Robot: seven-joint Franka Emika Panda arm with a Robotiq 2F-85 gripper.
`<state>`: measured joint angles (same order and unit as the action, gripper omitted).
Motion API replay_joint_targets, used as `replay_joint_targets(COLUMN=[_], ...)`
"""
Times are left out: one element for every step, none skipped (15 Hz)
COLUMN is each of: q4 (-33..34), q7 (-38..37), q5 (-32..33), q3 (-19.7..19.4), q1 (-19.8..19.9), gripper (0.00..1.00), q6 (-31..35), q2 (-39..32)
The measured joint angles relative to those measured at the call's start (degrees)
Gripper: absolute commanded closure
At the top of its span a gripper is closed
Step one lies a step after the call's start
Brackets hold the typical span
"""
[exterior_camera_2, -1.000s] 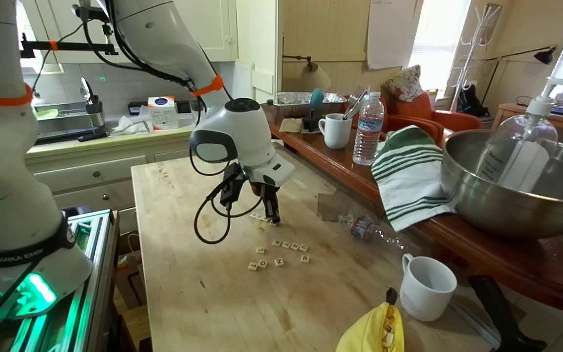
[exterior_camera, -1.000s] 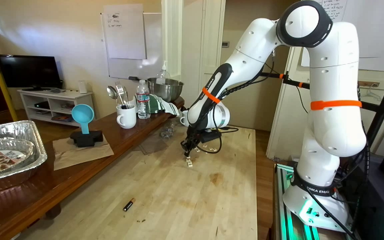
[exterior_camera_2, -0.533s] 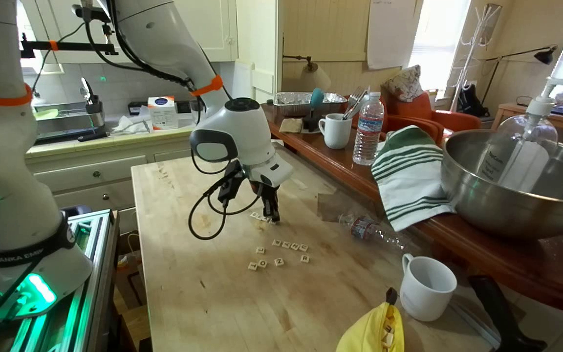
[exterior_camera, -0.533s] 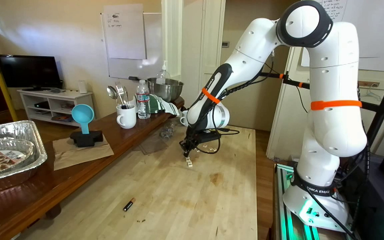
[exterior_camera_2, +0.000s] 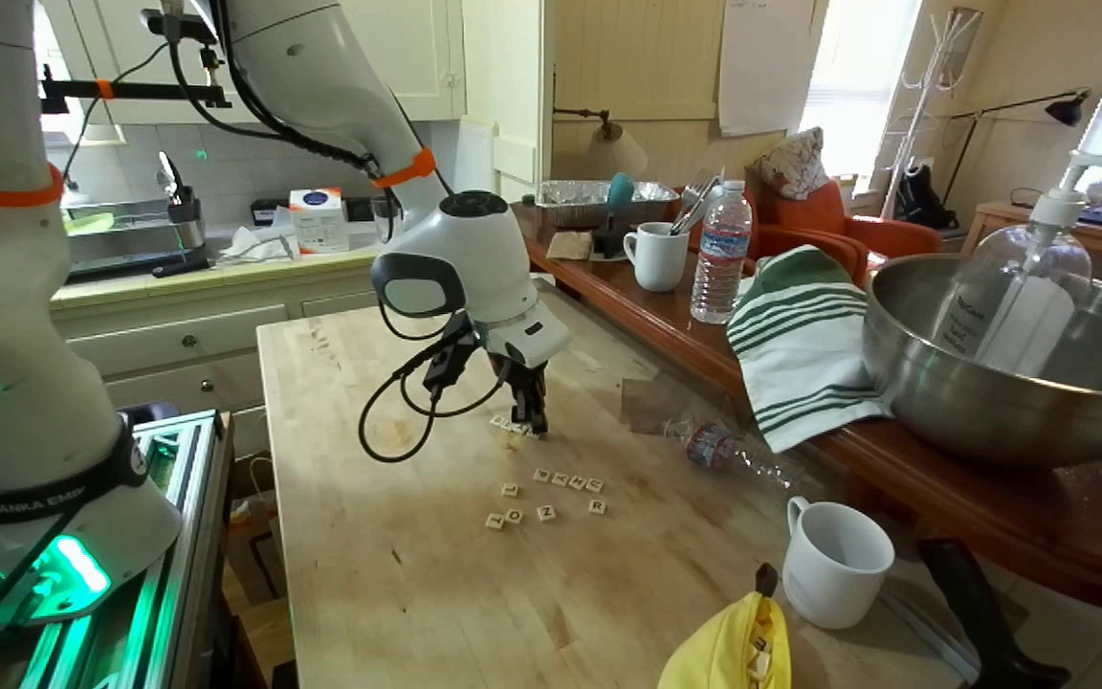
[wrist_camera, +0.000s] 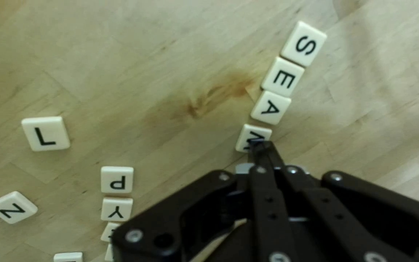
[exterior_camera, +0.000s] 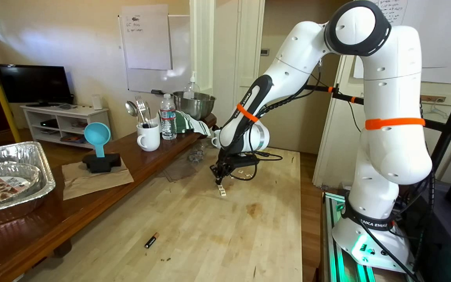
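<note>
At the partly covered tile point(wrist_camera: 250, 136) beside the A tile point(wrist_camera: 270, 108), your gripper point(wrist_camera: 262, 144) has its jaws together, so sideways drift or pressing too hard could skew both.

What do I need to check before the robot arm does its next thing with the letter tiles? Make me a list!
1. End effector closed: ok, it is shut.
2. S tile, E tile and A tile face up in a row: ok.
3. Fourth tile snug against the A tile: not ok, a small gap shows.
4. Fourth tile's letter easy to read: not ok, the tip covers part of it in the wrist view.
5. Tip touching that tile: cannot tell, the contact is hidden.
6. Lying bottle away from the tip: ok, it lies off to the side.
</note>
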<state>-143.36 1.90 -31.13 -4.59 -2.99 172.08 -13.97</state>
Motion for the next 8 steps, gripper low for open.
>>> replay_joint_targets(q4=[0.0, 0.0, 0.0, 0.0, 0.0, 0.0, -0.1, -0.1], q7=[-0.7, -1.3, -1.9, -2.4, -3.0, -3.5, -3.8, -4.1], q5=[0.2, 0.3, 0.4, 0.5, 0.7, 0.8, 0.9, 0.9], q3=[-0.3, -0.6, -0.9, -1.1, -1.4, -1.7, -1.9, -2.1], q1=[-0.3, -0.6, -0.9, -1.2, -1.5, -1.8, -2.1, -2.3], gripper=[1.0, 1.0, 1.0, 1.0, 1.0, 1.0, 1.0, 1.0], q6=[0.0, 0.0, 0.0, 0.0, 0.0, 0.0, 0.0, 0.0], q2=[0.0, 0.0, 0.0, 0.0, 0.0, -0.1, -0.1, -0.1])
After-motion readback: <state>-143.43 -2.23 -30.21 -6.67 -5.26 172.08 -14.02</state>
